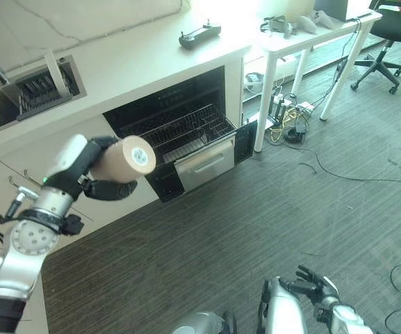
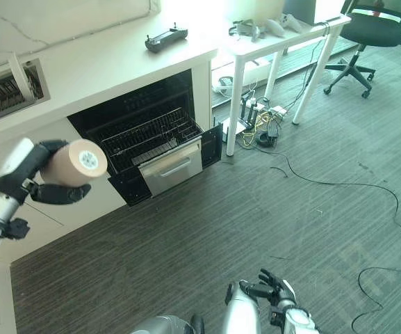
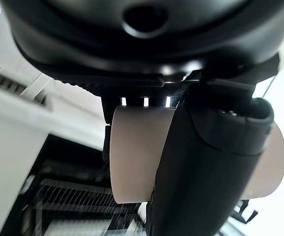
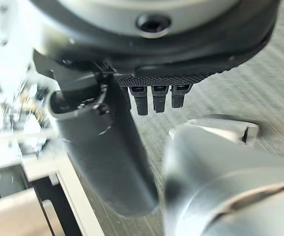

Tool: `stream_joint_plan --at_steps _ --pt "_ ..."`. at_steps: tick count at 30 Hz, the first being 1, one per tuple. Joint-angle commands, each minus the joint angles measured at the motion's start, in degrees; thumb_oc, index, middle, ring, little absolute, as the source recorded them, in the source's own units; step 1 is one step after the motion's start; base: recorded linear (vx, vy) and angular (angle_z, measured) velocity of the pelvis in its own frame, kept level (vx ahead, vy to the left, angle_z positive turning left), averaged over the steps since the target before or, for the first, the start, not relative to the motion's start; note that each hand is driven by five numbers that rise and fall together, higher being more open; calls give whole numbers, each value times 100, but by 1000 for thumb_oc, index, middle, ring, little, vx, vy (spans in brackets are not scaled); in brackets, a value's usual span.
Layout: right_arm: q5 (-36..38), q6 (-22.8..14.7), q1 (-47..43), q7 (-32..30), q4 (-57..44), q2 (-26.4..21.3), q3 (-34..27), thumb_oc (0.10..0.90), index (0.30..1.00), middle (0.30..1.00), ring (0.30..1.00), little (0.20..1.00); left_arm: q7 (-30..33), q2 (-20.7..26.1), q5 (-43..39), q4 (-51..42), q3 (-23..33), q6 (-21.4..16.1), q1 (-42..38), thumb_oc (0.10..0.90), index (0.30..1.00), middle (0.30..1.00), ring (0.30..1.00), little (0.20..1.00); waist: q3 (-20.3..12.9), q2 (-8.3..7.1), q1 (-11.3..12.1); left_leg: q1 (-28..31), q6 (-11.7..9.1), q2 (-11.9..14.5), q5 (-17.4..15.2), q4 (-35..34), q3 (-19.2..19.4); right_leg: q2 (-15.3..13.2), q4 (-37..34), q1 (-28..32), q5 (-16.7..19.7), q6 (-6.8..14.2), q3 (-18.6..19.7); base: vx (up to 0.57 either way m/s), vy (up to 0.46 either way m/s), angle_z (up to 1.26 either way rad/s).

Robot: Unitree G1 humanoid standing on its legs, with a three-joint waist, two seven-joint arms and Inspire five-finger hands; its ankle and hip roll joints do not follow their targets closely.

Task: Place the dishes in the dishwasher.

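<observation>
Fingers (image 1: pixel 110 189) and thumb of the left hand (image 1: pixel 89 167) are curled round a tan, cylindrical cup (image 1: pixel 125 159), held on its side in the air with its pale round base facing the camera. In the left wrist view the same cup (image 3: pixel 134 152) sits clamped between the dark thumb and the fingers. Behind and to the left of it, a sink with a dark rack (image 1: pixel 40 87) is set into the white countertop (image 1: pixel 137 56). To the right of the cup, right next to it, the dishwasher (image 1: pixel 186 139) stands open under the counter, its black wire rack (image 1: pixel 183 129) pulled out above a silver-fronted panel (image 1: pixel 203 163). A dark controller (image 1: pixel 199 33) lies on the counter beyond. Further right stand a white table (image 1: pixel 311 35) with cables beneath and a black office chair (image 1: pixel 391 35). Low at the right, the right hand (image 1: pixel 315 284) hangs over the dark wood-grain floor (image 1: pixel 256 209), its fingers loosely relaxed and holding nothing.
</observation>
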Motion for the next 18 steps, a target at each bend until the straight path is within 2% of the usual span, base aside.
stream_joint_plan --at_steps 1,3,4,6,7,9,10,11,12,14,17,18 --pt "-132 -157 -143 103 348 -60 102 800 900 900 900 900 581 637 -467 -245 515 -194 -353 400 300 300 300 300 -169 32 74 -692 -404 252 -291 319 -549 -207 -248 835 711 709 719 283 -443 91" --pt "-192 -40 -235 174 385 -103 100 800 900 900 900 900 510 730 -571 -169 678 -283 -247 400 300 300 300 300 -233 -48 159 -653 -566 458 -340 319 -571 -248 -248 935 415 876 670 361 -618 70" --pt "-173 65 -276 216 426 -135 136 800 900 900 900 900 458 723 -656 -253 750 -186 -174 400 300 300 300 300 -288 -110 253 -660 -665 599 -300 319 -601 -261 -248 1022 279 876 570 400 -774 30" --pt "-262 185 -299 242 391 -161 199 800 900 900 900 900 436 621 -660 -404 869 -60 -38 400 300 300 300 300 -324 -140 292 -575 -760 803 -275 319 -598 -201 -248 1104 177 803 366 259 -548 13" --pt "-324 175 -292 197 362 -167 247 800 900 900 900 900 481 544 -670 -550 929 -21 67 400 300 300 300 300 -324 -157 325 -548 -814 954 -221 319 -509 -170 -248 1161 80 696 199 207 -508 16" --pt "-190 137 -215 68 353 -213 288 800 900 900 900 900 434 388 -629 -750 995 8 103 400 300 300 300 300 -274 -231 300 -647 -891 1205 485 319 -196 -82 -248 1354 -118 466 8 163 -560 51" --pt "-111 89 -177 39 396 -236 265 800 900 900 900 900 381 353 -647 -809 984 11 46 400 300 300 300 300 -250 -269 273 -680 -900 1245 699 319 2 -57 -248 1410 -163 367 -81 107 -597 124" --pt "29 -73 -40 -52 551 -257 136 800 900 900 900 900 262 214 -637 -891 820 -3 -237 400 300 300 300 300 -170 -304 168 -887 -923 1125 790 647 538 25 -248 1581 -229 204 -357 162 -501 158" --pt "11 -87 1 -70 642 -257 96 800 900 900 900 900 294 148 -582 -904 722 121 -378 400 300 300 300 300 -146 -282 161 -915 -869 770 602 538 523 106 -248 1641 -246 231 -375 169 -368 164" --pt "-46 -50 7 -50 720 -242 82 800 900 900 900 900 358 107 -516 -928 737 221 -359 400 300 300 300 300 -176 -226 191 -1010 -813 494 452 319 392 269 -248 1639 -261 253 -264 149 -57 53" --pt "-56 -28 31 -34 797 -224 80 800 900 900 900 900 403 62 -440 -900 714 215 -333 400 300 300 300 300 -210 -102 188 -1422 -894 485 519 319 369 478 -248 1678 -346 231 -296 108 -13 -48" --pt "-18 -45 79 -29 837 -201 61 800 900 900 900 900 405 -22 -376 -861 643 137 -357 400 300 300 300 300 -171 -33 182 -1786 -1004 478 703 319 534 601 -248 1786 -435 211 -342 155 6 -31"
